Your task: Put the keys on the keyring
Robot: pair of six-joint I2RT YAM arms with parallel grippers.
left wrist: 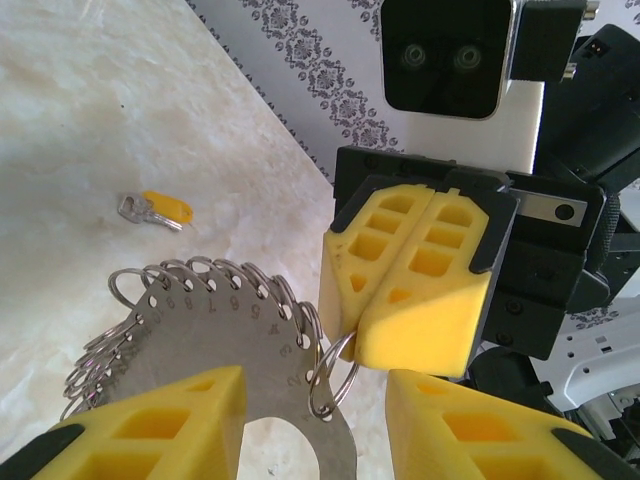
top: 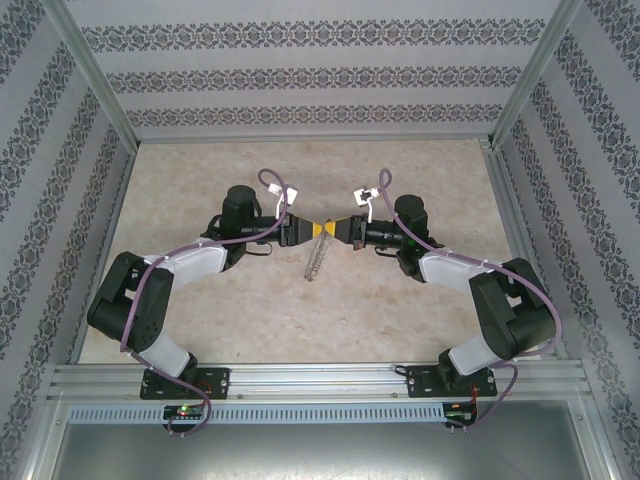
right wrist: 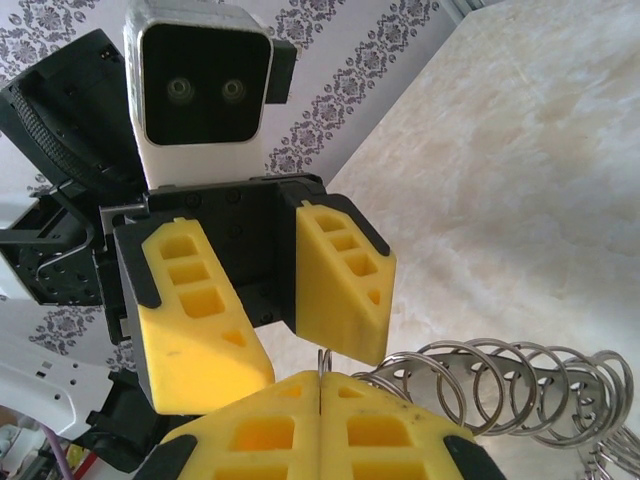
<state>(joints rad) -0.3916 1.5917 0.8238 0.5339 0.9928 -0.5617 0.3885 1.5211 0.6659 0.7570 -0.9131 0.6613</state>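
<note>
Overhead, shows the black left arm (top: 150, 300) and right arm (top: 500, 300) meeting tip to tip above a pale marbled bench (top: 300, 330). Shows, hanging between them and clear of the bench, the keyring (top: 315, 260), a thin silvery-grey metal piece fringed along its rim with small wire loops.

Up close, shows the right fingers (left wrist: 420, 300), yellow blocks pressed together, pinching one small wire loop (left wrist: 322, 385) at the keyring's rim. Shows the left fingers (left wrist: 150, 430), also yellow, spread to either side of the keyring's flat face and not visibly clamping it.

Places the keys (left wrist: 155, 210), tiny and all metal, with a separate yellow-orange tag beside them, flat on the bench, well apart from both sets of fingers and untouched.

Reads as an early step: keyring lifted and one loop held, keys not yet fetched. Calls next, probably, for a firm left grip on the keyring, then a reach down for the keys. Risks a swing or slip from so small a pinch.
</note>
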